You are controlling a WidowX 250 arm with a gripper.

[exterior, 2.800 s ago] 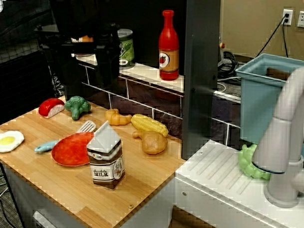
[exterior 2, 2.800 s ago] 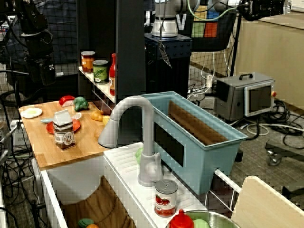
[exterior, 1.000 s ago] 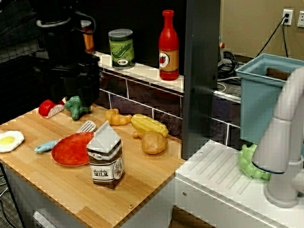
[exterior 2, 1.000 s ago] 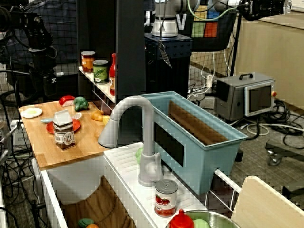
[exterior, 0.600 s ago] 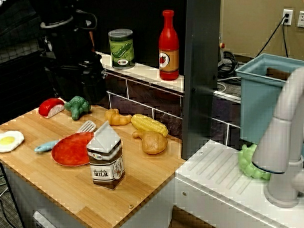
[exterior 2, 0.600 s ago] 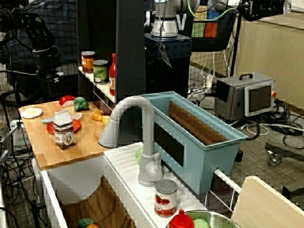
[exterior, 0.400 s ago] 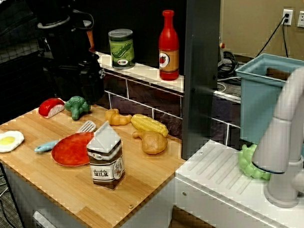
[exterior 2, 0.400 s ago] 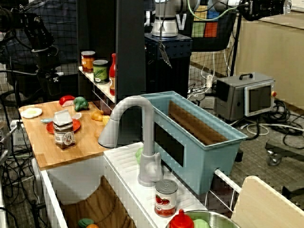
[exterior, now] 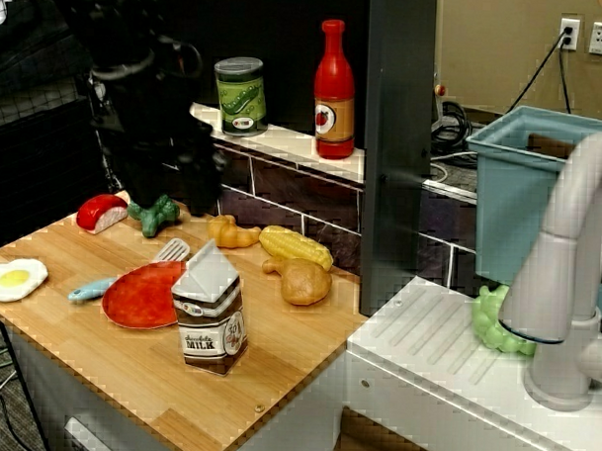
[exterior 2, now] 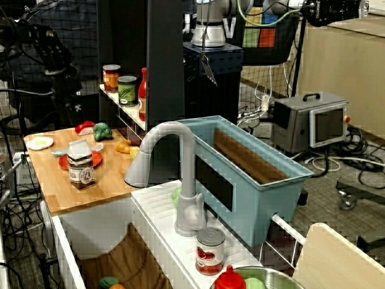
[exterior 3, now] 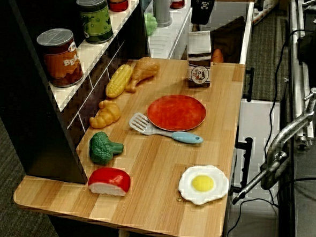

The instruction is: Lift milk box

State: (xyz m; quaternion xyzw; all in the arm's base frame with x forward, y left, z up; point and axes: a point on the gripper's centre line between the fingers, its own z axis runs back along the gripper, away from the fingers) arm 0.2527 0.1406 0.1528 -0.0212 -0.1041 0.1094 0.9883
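Wooden counter [exterior: 276,368] of a toy kitchen, w/ a dark tiled shelf behind it and a white sink unit to one side. Task looks barely begun: the milk box [exterior: 210,316] stands upright on the wood near the front edge, nothing touching it, not lifted. It sits just beside the red plate [exterior: 140,295], seeming to overlap the plate's rim in the front view. The gripper [exterior: 174,186] hangs at the back of the counter over the broccoli [exterior: 153,213], well apart from the box. It's a dark mass against a dark backdrop, so can't tell whether the jaws are spread or closed; nothing seen in them.

Left to do, as I judge it: travel across to the box, come down round it, close, raise it.

Box itself: small carton, brown body, pale grey-white gabled top, white label w/ "MILK" readable on the front. In the overhead view [exterior 3: 199,59] a round picture shows on another face. Stiff-looking, flat-sided, upright, w/ room around it on most sides, plate excepted.
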